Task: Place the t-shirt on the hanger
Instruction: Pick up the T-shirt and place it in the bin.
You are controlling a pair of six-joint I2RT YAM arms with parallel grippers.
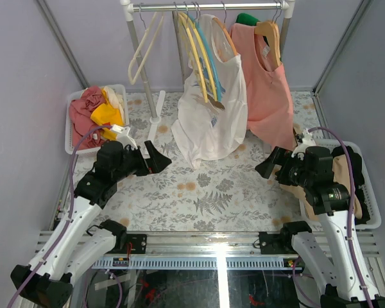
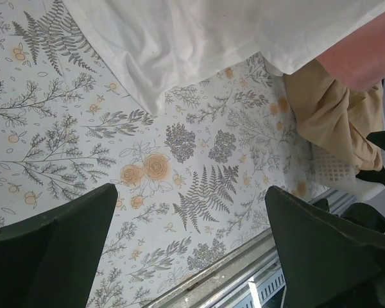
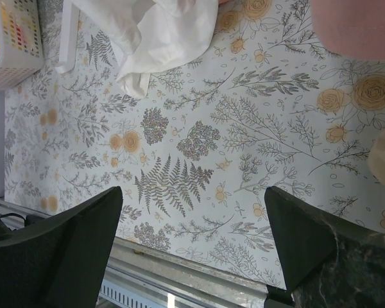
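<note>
Left hand (image 2: 191,196) and right hand (image 3: 194,192) both hover wide open and empty over the fern-printed table (image 1: 205,186). We find the crumpled tan fabric t-shirt (image 2: 333,109) in the white mesh basket (image 2: 333,170) at right. The thin light-blue plastic hanger (image 1: 208,51) hangs on the metal rail (image 1: 212,6).

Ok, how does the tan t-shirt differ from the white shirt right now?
The tan t-shirt lies crumpled in the right basket; the white shirt hangs from the rail, its hem down on the table. The t-shirt is plain tan; the white shirt is white with a faint print. Both are soft cloth.
</note>
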